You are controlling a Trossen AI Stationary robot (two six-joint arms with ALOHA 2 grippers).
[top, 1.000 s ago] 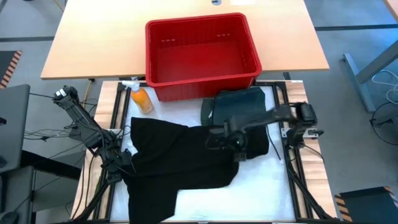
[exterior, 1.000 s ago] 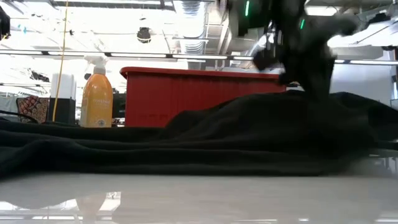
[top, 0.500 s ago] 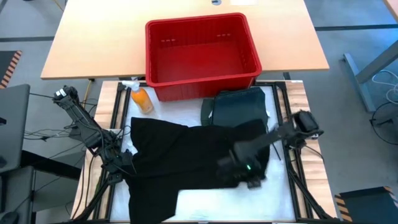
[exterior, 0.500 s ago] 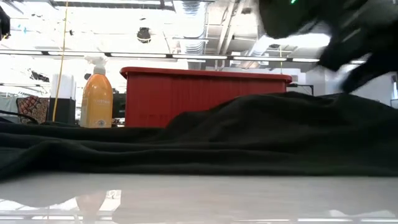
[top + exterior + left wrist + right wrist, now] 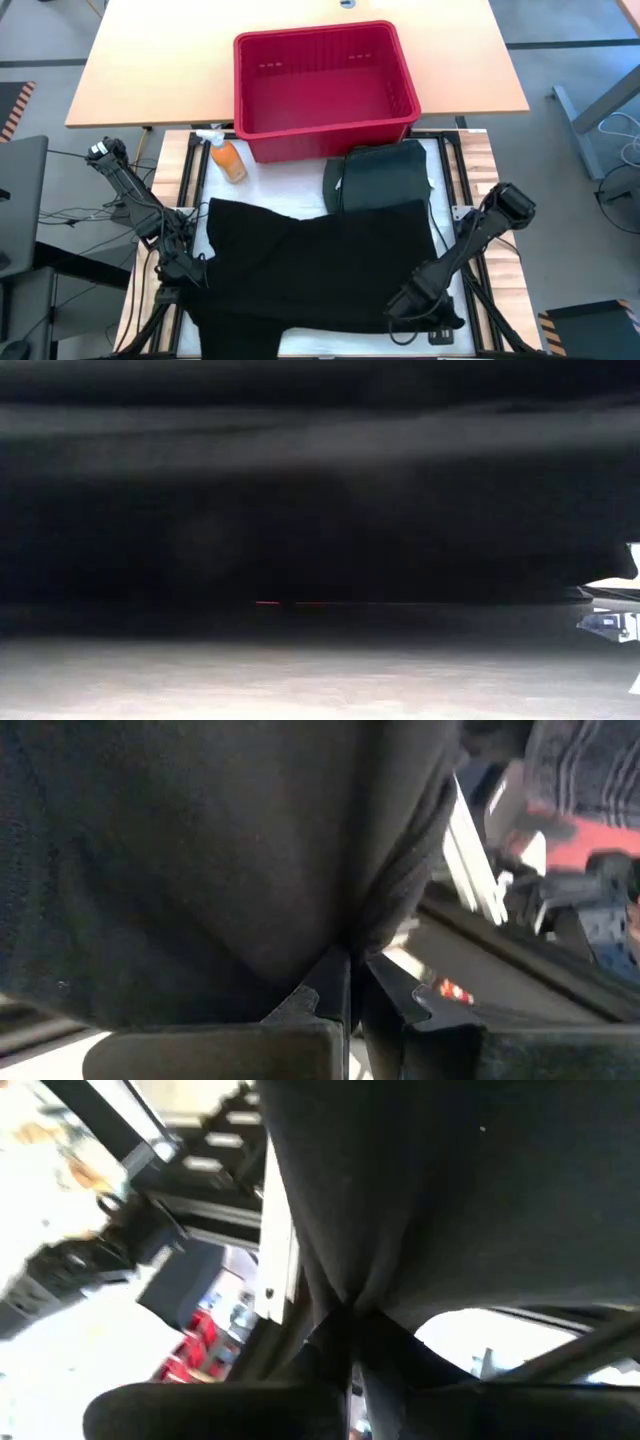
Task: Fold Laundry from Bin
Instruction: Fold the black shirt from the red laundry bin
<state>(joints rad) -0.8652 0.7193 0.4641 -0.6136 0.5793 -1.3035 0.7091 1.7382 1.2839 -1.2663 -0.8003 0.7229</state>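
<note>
A black garment (image 5: 320,265) lies spread over the white table top, and its near left part hangs over the near edge. It fills the low view (image 5: 320,490). My left gripper (image 5: 187,270) is shut on the garment's left edge. My right gripper (image 5: 408,302) is shut on its near right corner. A folded dark green shirt (image 5: 380,178) lies flat on the table between the garment and the red bin (image 5: 405,95), which stands at the far side. My left gripper pinches a bunched fold of the garment's left edge (image 5: 375,925) between its two shut fingers, coming tilted down from the table's left. The cloth puckers toward the fingers. My right gripper pinches the garment's near right corner (image 5: 345,1295) between its two shut fingers. The cloth gathers into folds at the fingertips and runs drawn out from there.
An orange spray bottle (image 5: 228,160) stands at the far left, beside the bin's near left corner. Dark frame rails (image 5: 470,240) run along both sides of the white top. A bare strip of the white top (image 5: 335,340) shows near the front edge.
My right gripper has gone from the garment's middle right toward the table's near edge and somewhat right, drawing the cloth with it. The folded-over right part has spread out flat toward the near right. The cloth now covers the low camera. The left edge has moved a little up, left and nearer.
</note>
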